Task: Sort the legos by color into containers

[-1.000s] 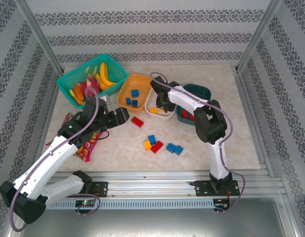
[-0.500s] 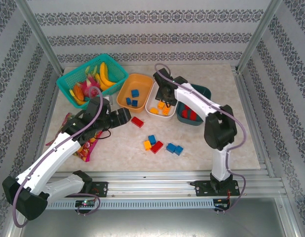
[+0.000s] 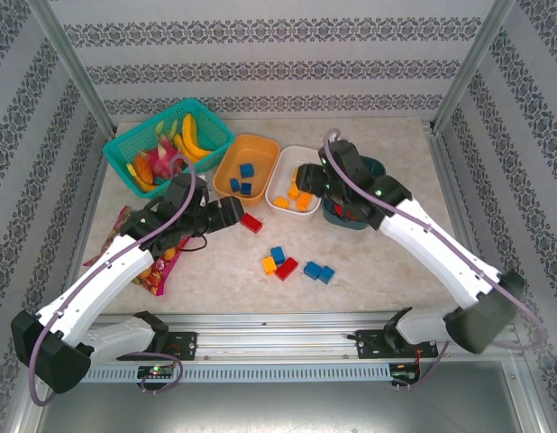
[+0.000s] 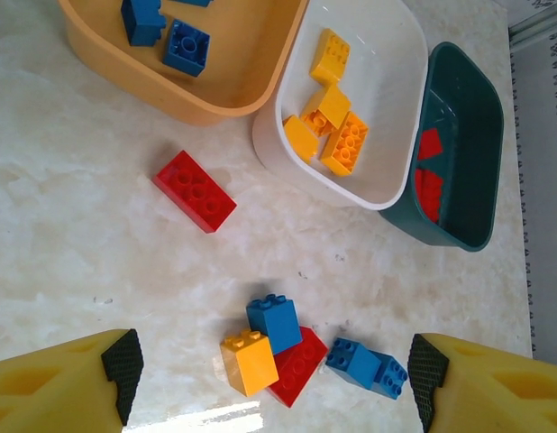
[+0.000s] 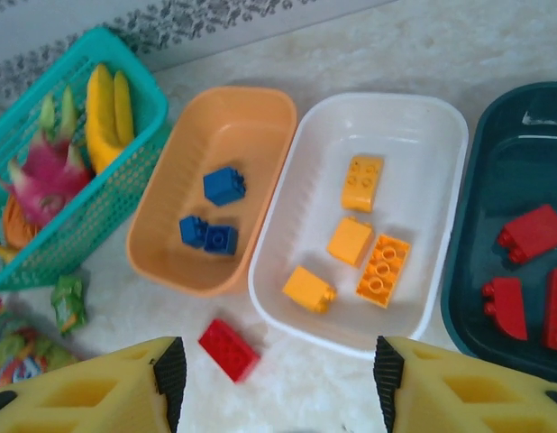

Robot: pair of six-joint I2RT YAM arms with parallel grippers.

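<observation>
While your left gripper [image 4: 274,379] hangs wide open and empty above the loose legos [image 4: 273,323] on the table [image 4: 71,244], your right gripper [image 5: 277,374] stands open by the white bowl [image 5: 414,126], holding nothing. Blue bricks [image 5: 223,185] lie in the orange bowl [image 5: 233,117], yellow bricks [image 5: 383,268] in the white, red bricks [image 5: 531,232] in the dark teal bowl [image 5: 508,171]. A lone red brick [image 4: 194,190] lies near the orange bowl. The loose cluster counts perhaps five pieces.
</observation>
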